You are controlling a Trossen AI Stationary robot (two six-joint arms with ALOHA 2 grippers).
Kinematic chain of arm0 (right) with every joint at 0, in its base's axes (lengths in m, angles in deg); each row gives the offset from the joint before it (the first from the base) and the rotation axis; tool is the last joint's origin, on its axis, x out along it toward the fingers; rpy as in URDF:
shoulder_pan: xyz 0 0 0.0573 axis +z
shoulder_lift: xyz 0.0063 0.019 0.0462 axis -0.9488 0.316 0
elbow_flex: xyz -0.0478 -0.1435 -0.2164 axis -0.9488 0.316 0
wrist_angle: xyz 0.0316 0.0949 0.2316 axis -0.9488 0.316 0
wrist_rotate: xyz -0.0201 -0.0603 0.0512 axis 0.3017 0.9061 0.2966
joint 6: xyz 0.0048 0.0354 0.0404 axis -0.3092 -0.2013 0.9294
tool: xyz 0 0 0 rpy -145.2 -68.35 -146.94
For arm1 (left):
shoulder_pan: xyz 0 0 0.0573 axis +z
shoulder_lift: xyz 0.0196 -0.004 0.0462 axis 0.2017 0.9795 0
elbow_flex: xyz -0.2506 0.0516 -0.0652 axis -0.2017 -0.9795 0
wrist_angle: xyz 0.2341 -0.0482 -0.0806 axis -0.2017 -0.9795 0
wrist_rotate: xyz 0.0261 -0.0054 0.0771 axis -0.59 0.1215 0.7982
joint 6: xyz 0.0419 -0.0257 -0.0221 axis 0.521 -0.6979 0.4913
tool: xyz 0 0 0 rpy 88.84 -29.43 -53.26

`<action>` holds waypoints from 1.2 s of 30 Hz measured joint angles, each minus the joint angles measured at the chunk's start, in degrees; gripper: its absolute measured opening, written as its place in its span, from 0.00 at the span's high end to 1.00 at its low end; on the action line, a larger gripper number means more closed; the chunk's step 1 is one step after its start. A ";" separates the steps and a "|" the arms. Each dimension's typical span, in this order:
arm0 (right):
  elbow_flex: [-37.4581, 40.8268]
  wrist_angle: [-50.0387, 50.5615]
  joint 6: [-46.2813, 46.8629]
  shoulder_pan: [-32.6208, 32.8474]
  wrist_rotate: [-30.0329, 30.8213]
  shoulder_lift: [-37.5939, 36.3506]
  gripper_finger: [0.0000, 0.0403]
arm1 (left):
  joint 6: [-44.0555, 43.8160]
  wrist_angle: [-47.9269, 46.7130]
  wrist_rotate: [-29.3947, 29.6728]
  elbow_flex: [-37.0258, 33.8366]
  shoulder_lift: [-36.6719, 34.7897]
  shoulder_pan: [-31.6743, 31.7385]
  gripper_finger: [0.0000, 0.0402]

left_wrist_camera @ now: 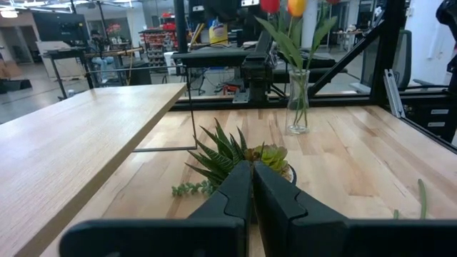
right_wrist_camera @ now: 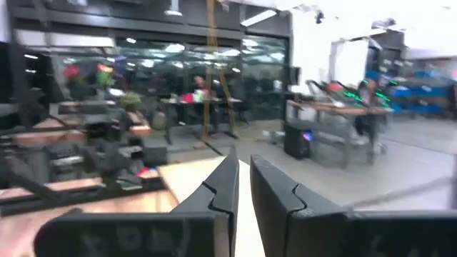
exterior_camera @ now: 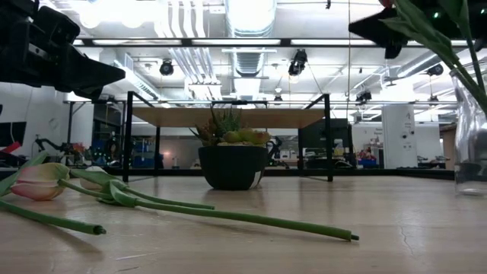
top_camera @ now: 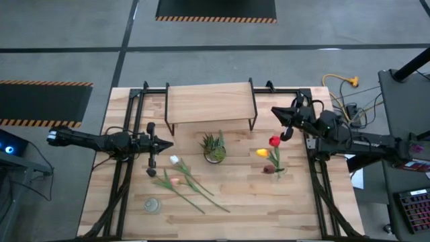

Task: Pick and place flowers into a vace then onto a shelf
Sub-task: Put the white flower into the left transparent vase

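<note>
Your left claw [top_camera: 166, 143], fingers pressed together and empty, hangs just beside the loose artificial tulips with long thin green stems [top_camera: 185, 180], which lie flat on the slatted wooden worktop [top_camera: 235, 208], stems running diagonally away from it. The left arm is nearer them. Your right claw [top_camera: 285, 132], almost closed, hovers by the clear glass vase [left_wrist_camera: 298, 100] holding red and yellow tulips [top_camera: 269, 151]. The low light-wood shelf on black legs [top_camera: 209, 103] stands behind a small spiky potted plant [top_camera: 214, 146].

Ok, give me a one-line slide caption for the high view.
Three tulips stand in the vase, two lie on the table; both grippers, left and right, hover shut or nearly so.
</note>
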 joint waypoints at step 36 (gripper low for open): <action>16.04 -3.66 6.24 -1.45 -16.56 -0.72 0.93 | -0.02 0.00 0.00 0.00 0.02 0.00 1.00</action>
